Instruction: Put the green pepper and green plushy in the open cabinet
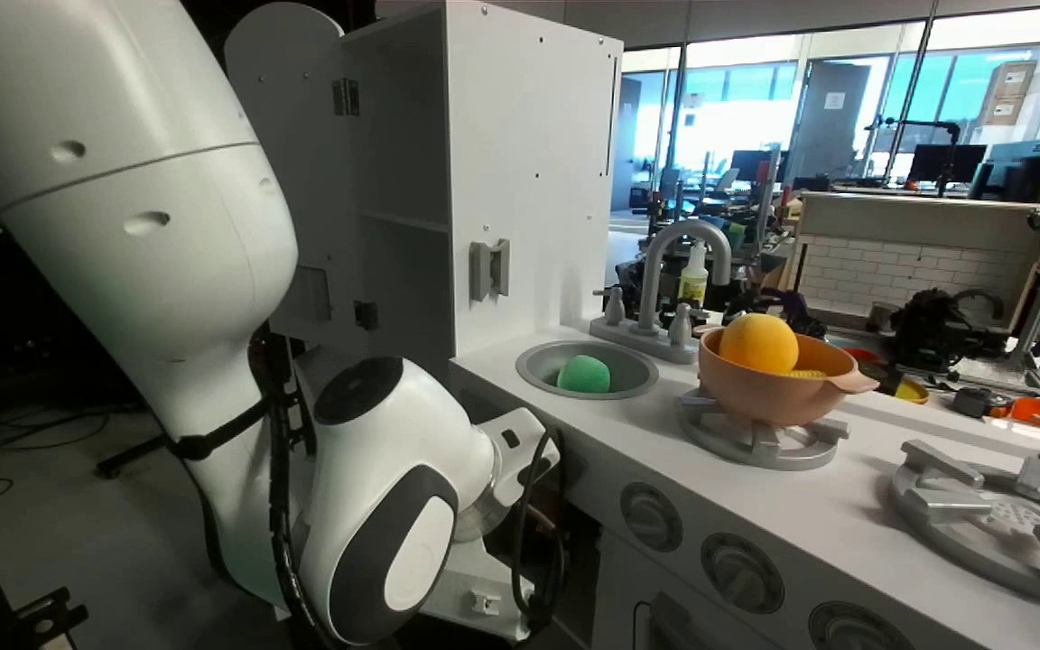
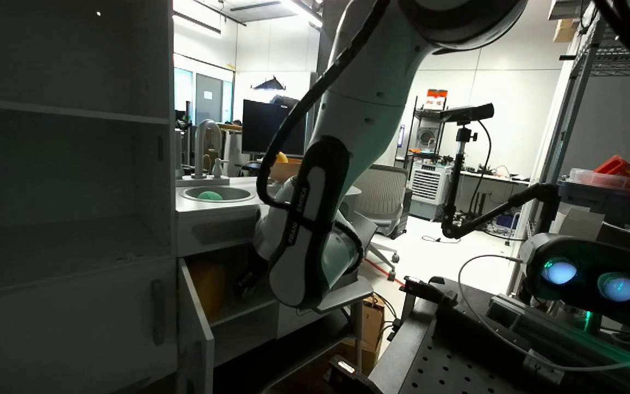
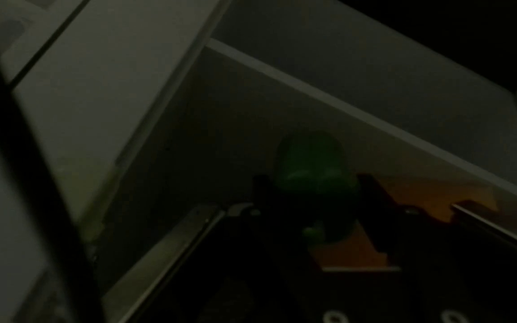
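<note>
Gripper: Although the wrist view is very dark, two fingers can be made out on either side of the green pepper, clamped on it; the lines of contact are sunk in shadow.
Green pepper: glossy upper part legible, lower part almost lost in darkness; held at or within the open cabinet. Whether it touches the cabinet floor cannot be told.
Orange shape: in the wrist view, behind and beside the pepper, its outline broken by the finger; identity unclear.
Open cabinet: low compartment below the counter, its door swung out; interior deeply shaded and partly covered by the arm.
Arm: cut off by the top edge in both exterior views.
Green plushy: resting in the sink, rounded top exposed, lowest part masked by the near rim; the plushy shows in both exterior views.
Bowl: on a burner; an orange toy fruit hides much of a yellow piece.
Second burner: cut off by the right edge.
Tall cupboard: beside the sink, cropped at left and top in an exterior view.
</note>
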`<action>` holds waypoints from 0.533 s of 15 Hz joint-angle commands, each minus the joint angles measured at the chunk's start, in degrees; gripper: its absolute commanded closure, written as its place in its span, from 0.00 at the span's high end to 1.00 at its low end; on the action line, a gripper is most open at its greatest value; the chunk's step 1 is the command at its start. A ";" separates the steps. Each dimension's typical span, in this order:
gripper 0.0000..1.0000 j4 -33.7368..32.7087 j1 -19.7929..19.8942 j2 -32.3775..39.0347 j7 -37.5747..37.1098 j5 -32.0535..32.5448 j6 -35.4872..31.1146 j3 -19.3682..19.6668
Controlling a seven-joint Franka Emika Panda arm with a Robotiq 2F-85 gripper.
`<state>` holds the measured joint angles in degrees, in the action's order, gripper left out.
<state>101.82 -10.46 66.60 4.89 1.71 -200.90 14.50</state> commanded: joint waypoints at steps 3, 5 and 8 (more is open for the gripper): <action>0.25 -7.21 -0.57 7.00 0.84 -2.96 -5.94 0.82; 0.25 -10.51 -0.92 8.67 0.69 -4.21 -5.25 1.48; 0.25 -14.13 -1.24 10.75 0.68 -5.76 -4.71 2.39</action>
<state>93.55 -10.80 72.40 4.90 -1.09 -201.52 15.24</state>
